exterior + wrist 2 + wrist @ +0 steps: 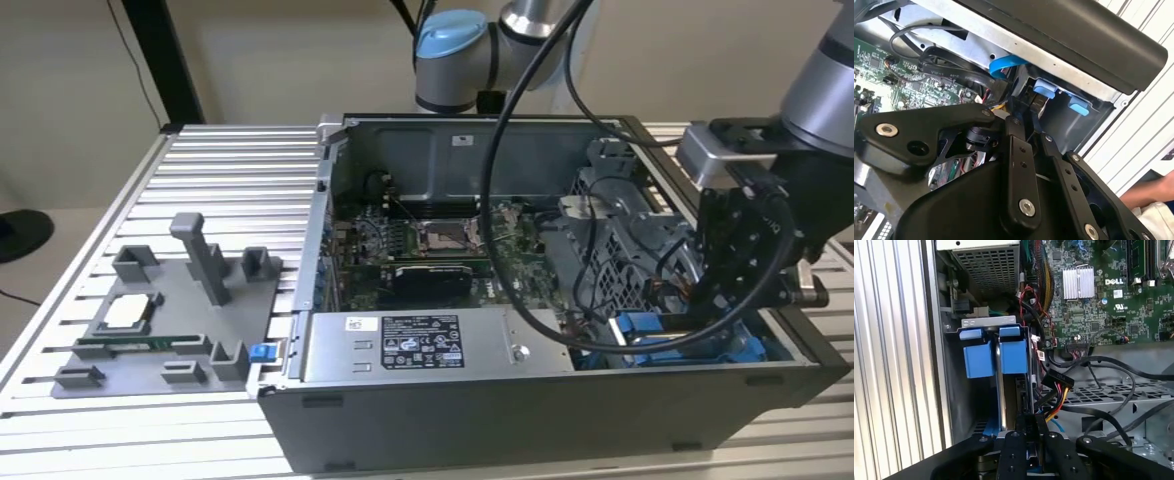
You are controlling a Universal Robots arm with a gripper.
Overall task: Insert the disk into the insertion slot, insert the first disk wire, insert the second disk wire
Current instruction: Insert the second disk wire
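My gripper (pixel 691 318) reaches down into the open computer case's corner on the exterior view's right. In both wrist views its black fingers (pixel 1016 452) stand close together around a small black wire connector (pixel 1038 106). The connector sits beside the insertion slot (pixel 989 320), a grey bay with two blue tabs (pixel 978 354) at its mouth. Blue carrier plastic (pixel 641 330) lies inside the bay; the disk's metal body is hidden. A second black connector (pixel 1056 381) with yellow, red and black wires hangs free next to the bay. A blue flat cable (pixel 1004 67) loops above the fingers.
The grey labelled power-supply box (pixel 414 345) lies along the case's front wall. The green motherboard (pixel 427 240) fills the middle, with loose black cables (pixel 1114 365) across it. A grey fixture tray (pixel 160 320) sits on the slatted table. A person's arm (pixel 1154 192) is beside the case.
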